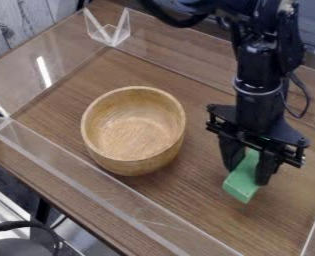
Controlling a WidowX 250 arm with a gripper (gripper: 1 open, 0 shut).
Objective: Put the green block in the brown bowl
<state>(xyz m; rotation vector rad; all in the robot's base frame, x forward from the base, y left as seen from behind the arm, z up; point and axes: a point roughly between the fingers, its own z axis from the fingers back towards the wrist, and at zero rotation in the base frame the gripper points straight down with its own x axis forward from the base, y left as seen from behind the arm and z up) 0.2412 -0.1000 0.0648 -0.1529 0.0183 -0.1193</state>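
The green block [241,187] hangs tilted just above the wooden table at the right, its upper end between the black fingers of my gripper [251,170]. The gripper points straight down and is shut on the green block. To its left the brown bowl [125,160] stands upright on the table and holds nothing. A small gap of bare table separates the bowl's right wall from the gripper. The block's upper part is hidden behind the fingers.
Low clear acrylic walls [66,180] fence the wooden tabletop [187,205] along the front and left. A small clear plastic stand [109,28] sits at the far back. The black arm [260,50] rises over the right side.
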